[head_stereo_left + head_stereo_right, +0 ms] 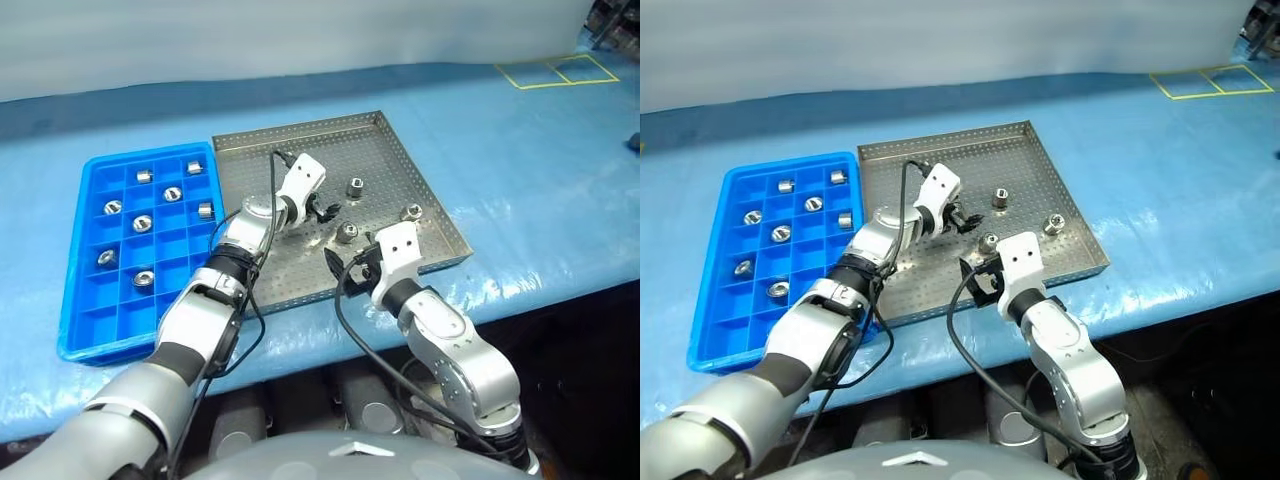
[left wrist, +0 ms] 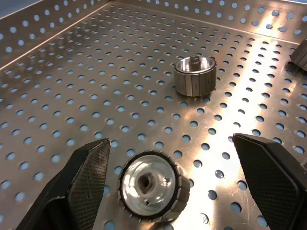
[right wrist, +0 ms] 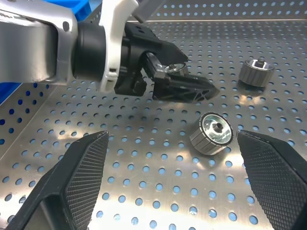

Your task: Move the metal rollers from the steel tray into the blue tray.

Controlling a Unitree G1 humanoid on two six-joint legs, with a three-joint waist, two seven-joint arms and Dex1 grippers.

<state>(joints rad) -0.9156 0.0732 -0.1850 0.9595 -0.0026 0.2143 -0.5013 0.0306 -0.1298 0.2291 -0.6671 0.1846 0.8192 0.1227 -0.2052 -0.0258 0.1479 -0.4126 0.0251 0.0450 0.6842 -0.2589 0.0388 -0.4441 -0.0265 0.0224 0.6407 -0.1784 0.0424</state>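
**Both grippers open over steel tray**

Left gripper (image 2: 168, 191) wide open, nothing gripped; one roller (image 2: 149, 186) lies between its fingers on the steel tray (image 1: 400, 150). Right gripper (image 3: 172, 177) also wide open and empty, over the tray's near edge. Three more rollers loose in tray. Blue tray (image 1: 75, 260), left of steel tray, has eight.

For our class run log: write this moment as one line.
left gripper: open over a roller | right gripper: open | steel tray: four rollers left

Both eye views look down from above the steel tray (image 1: 395, 160); both wrist views skim close over its floor.
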